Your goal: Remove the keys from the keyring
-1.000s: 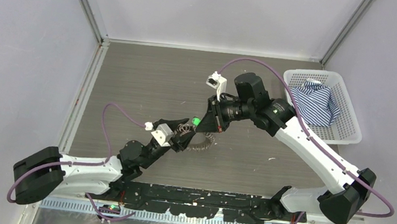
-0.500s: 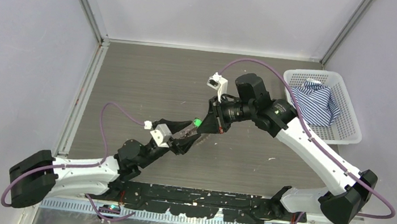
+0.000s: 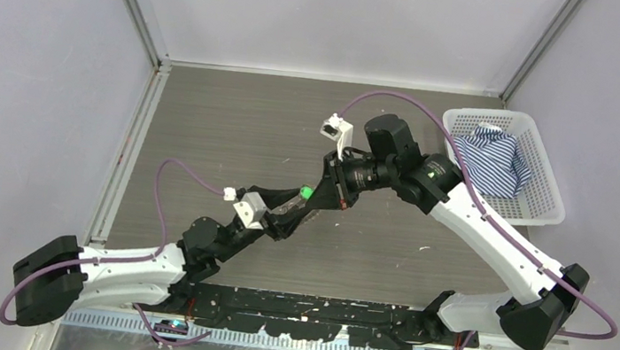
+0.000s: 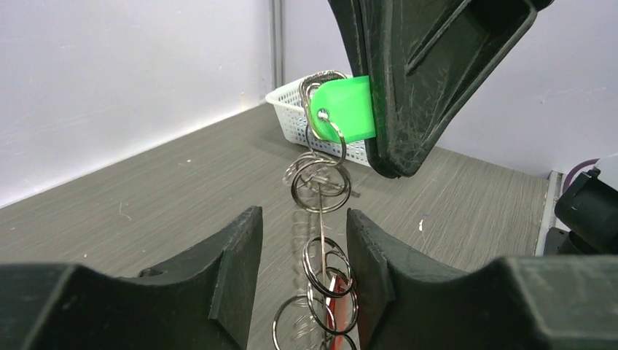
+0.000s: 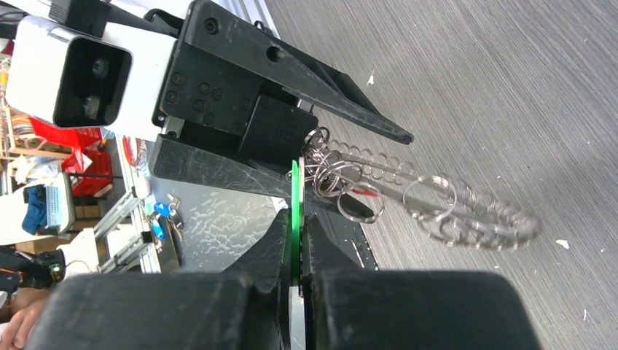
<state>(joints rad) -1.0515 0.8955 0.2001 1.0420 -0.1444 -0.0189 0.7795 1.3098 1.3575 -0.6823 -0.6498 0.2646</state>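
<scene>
Principally: one bunch of keys, held up over the middle of the grey wood-grain table (image 3: pixel 224 120), with attendant items, entered as follows.

1. Green-headed key (image 4: pixel 344 109). It had a flat, bright green plastic head, uppermost in the bunch. The right gripper (image 5: pixel 295 219) held it edge-on, fingers pressed together on its two faces. A small silvery ring passed through the hole in the head.

2. Keyring (image 4: pixel 321 188). Thin silvery wire rings were linked in a string that hung from the green head and ran down between the fingers of the left gripper (image 4: pixel 302 219). A small red piece (image 4: pixel 337 283) sat among the lower rings.

3. Coiled loop. A silvery coiled loop hung from the rings, blurred in the right wrist view. Whether the loop touched the surface could not be told.

4. Left gripper. Its fingers stood apart, one on each side of the string of rings; contact with the rings could not be told. Its tips lay just beside those of the right gripper.

5. White plastic basket (image 3: pixel 551 194). It stood at the far right corner of the surface and held a blue-and-white striped cloth (image 3: pixel 491 160), well apart from both grippers.
</scene>
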